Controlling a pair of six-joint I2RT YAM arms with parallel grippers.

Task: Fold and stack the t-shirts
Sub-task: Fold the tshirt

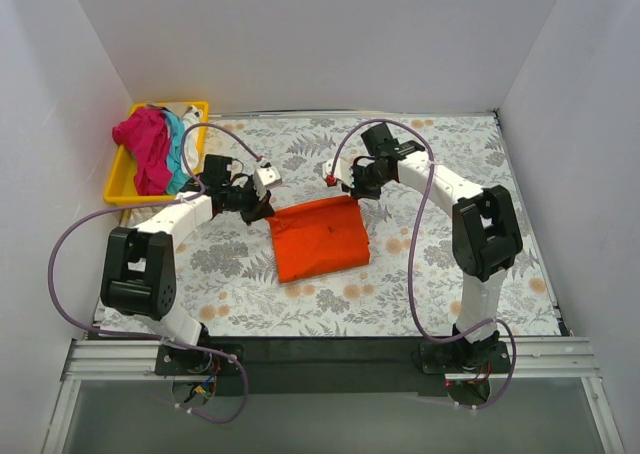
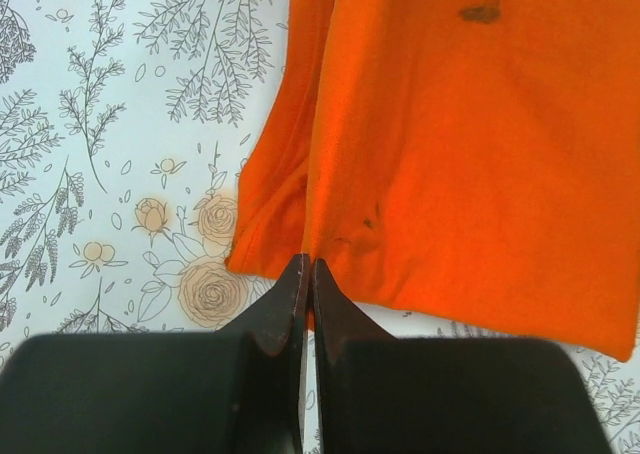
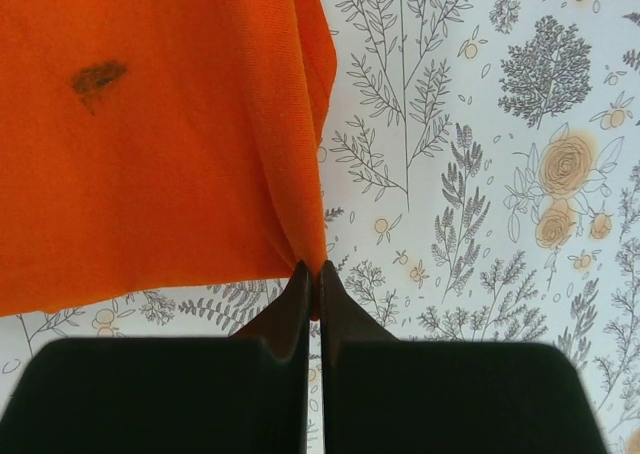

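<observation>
Both of my grippers are pressed together on the orange t-shirt (image 1: 320,239): my left gripper (image 2: 308,272) pinches its far left corner, and my right gripper (image 3: 313,272) pinches its far right corner. The shirt lies folded on the flowered table (image 1: 450,274), between my two arms. At the far left, the yellow tray (image 1: 117,188) holds a magenta t-shirt (image 1: 143,146) and a teal t-shirt (image 1: 177,152), bunched together.

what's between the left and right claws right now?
Only the orange t-shirt: its far edge runs from the left claw to the right claw, each shut on a corner. Clearest in the top view.
</observation>
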